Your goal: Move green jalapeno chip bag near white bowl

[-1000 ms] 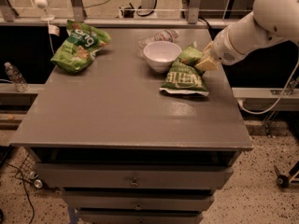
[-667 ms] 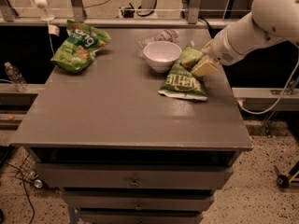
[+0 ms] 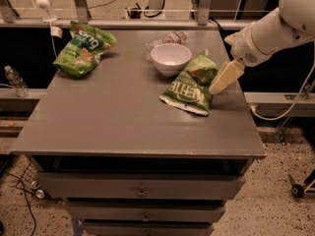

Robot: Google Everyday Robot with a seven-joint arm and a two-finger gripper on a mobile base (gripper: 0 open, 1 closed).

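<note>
The dark green jalapeno chip bag (image 3: 188, 88) with white "KETTLE" lettering lies on the grey table (image 3: 108, 122), right of centre. Its upper end is close to, perhaps touching, the white bowl (image 3: 171, 58), which stands just behind and left of it. My gripper (image 3: 224, 77) hangs from the white arm at the right. It sits just off the bag's right edge, its tip low near the table and close beside the bag.
A lighter bright-green chip bag (image 3: 83, 48) lies at the table's back left corner. A clear plastic bottle (image 3: 167, 38) lies behind the bowl. Another small bottle (image 3: 15, 80) stands on a ledge to the left. Drawers sit below the table's front edge.
The gripper has moved right, off the top of the jalapeno bag to its right side. The bag has shifted a little forward and left, still beside the bowl.
</note>
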